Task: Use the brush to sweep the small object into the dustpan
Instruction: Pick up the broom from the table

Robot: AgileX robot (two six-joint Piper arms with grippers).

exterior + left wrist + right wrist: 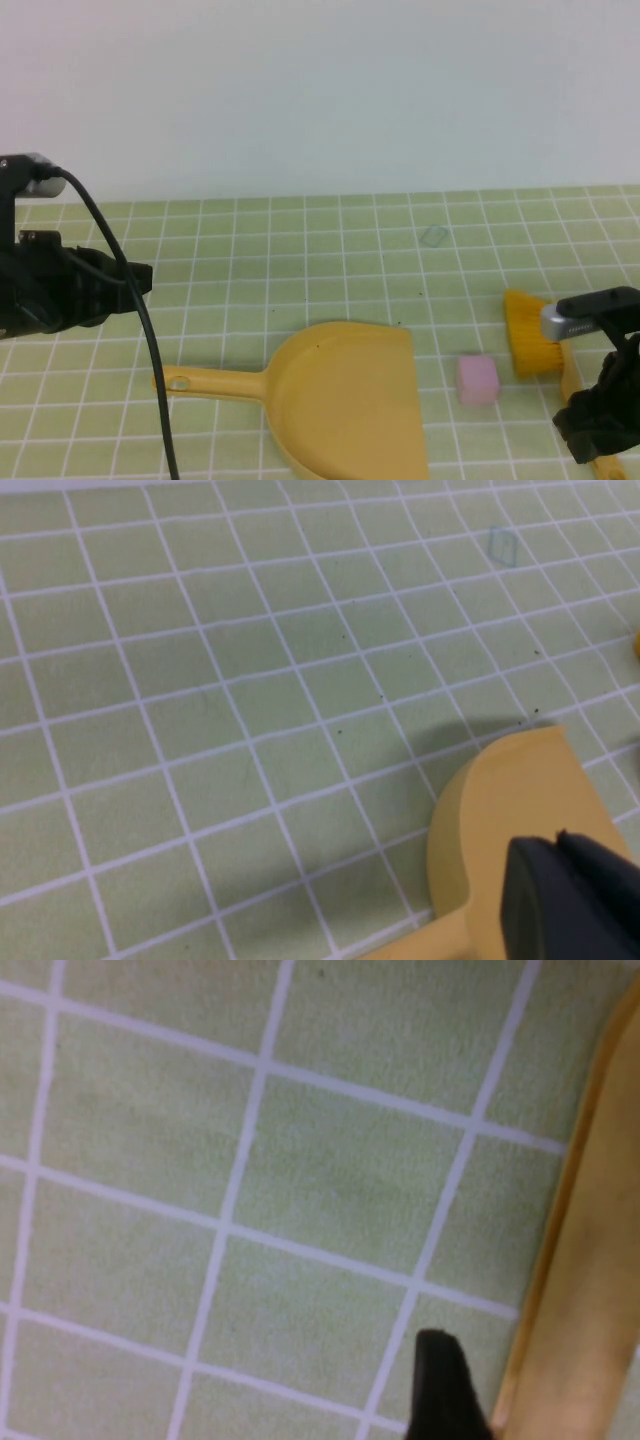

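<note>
Covering the brush (530,340) handle, the right end effector (597,415) hides its grip; the left end effector is empty.

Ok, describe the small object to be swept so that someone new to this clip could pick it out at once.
On the green tiled tabletop, find the large yellow plastic dustpan near the front edge. Just off its open right side, before the yellow-bristled brush by the right gripper, sits the small pink cube. It is the only pink thing; the left gripper is far off.
</note>
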